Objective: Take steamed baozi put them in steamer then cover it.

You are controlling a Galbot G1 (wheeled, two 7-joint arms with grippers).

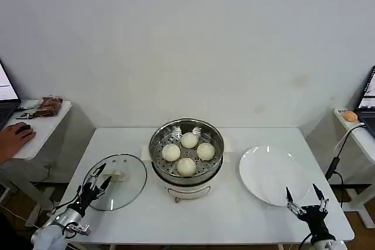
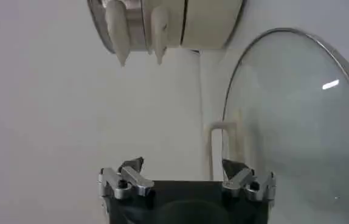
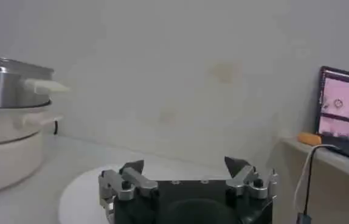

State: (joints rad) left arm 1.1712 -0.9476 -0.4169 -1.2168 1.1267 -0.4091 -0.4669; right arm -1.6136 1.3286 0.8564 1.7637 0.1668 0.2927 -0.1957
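4 buns [image 1: 188,152] in steamer [image 1: 157,144]; lid [image 1: 130,181] flat on tabletop [image 1: 234,226] w/ left hand [image 1: 99,178] open over it, right hand [image 1: 303,198] open near plate [image 1: 258,165]; risk: glass lid slips if handle grabbed off-centre.

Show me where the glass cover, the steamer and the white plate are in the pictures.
glass cover [image 1: 120,184]: head view, on the clear glass near its white handle.
steamer [image 1: 156,144]: head view, on the shiny steel rim, left side.
white plate [image 1: 266,171]: head view, on its bare middle.
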